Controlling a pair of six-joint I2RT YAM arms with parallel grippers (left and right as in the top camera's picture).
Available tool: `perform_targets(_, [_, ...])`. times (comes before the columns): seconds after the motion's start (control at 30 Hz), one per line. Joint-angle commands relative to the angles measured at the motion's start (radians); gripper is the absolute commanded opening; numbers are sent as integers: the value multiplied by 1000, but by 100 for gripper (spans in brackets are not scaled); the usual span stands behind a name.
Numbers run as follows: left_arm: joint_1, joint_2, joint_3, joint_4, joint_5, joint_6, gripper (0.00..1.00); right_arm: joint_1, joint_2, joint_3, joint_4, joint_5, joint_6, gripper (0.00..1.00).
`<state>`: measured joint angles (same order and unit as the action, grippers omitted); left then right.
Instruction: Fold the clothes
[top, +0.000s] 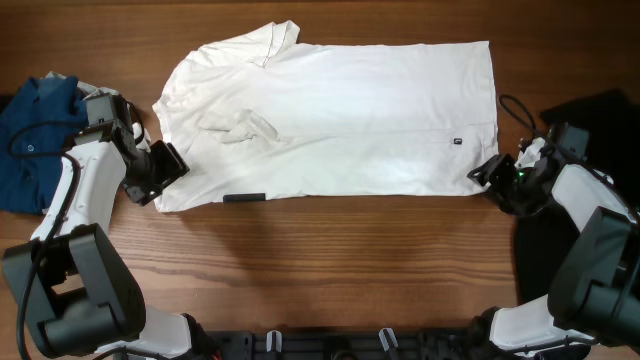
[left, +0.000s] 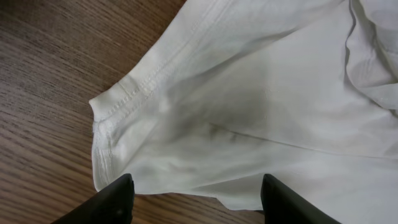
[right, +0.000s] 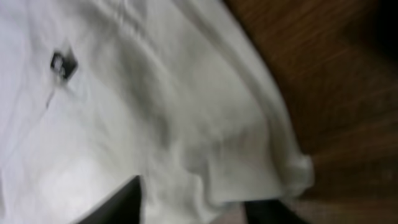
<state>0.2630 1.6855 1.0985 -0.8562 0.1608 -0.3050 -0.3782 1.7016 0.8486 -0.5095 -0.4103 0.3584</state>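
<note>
While the whole white T-shirt (top: 340, 110) is seen spread flat across the wooden worktop (top: 330, 260) only from overhead, finer detail is given by the 2 wrist views. The left pincer (left: 196, 186) is shown open, fingers wide apart at a stitched sleeve hem. The right pincer (right: 196, 199) is likewise spread open at the bottom hem corner, near the small dark tag (right: 62, 63). A blue garment (top: 30, 130) is caught only overhead.

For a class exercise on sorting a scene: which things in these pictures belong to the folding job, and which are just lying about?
In the job:
white T-shirt
left gripper and right gripper, both open at its near corners

Lying about:
blue garment, at the left edge of the table
black cloth, at the right edge
</note>
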Motion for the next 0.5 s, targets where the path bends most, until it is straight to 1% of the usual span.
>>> perform_targets(0.0, [6,8,-11,-27,-64,-21,68,9,27,-51,26,-10,27,24])
perform_targets(0.03, [6,8,-17,-28,-77,-21,68,9,27,-51,13,-9,27,21])
perform_targets(0.07, [6,9,-29,-27,-97,-22,68,8,27,-51,-5,-5,15,11])
perform_targets(0.1, [6,9,-44,-23,-107,-36,70,8,27,-51,-20,-5,6,7])
perform_targets(0.17, [6,11,-77,-9,-109,-48,69,4,27,-51,-32,2,8,4])
perform_targets(0.27, [6,11,-114,15,-112,-48,70,-1,14,-48,-43,29,21,4])
perform_targets(0.3, [6,11,-127,34,-114,-51,72,-2,6,-48,-53,29,27,4])
perform_targets(0.37, [6,11,-151,81,-114,-71,73,-2,-13,-47,-62,32,24,4])
perform_targets(0.43, [6,15,-182,124,-114,-70,67,-2,-39,-47,-71,37,23,4])
perform_targets(0.47, [6,17,-198,142,-114,-70,58,-2,-56,-47,-79,44,24,4])
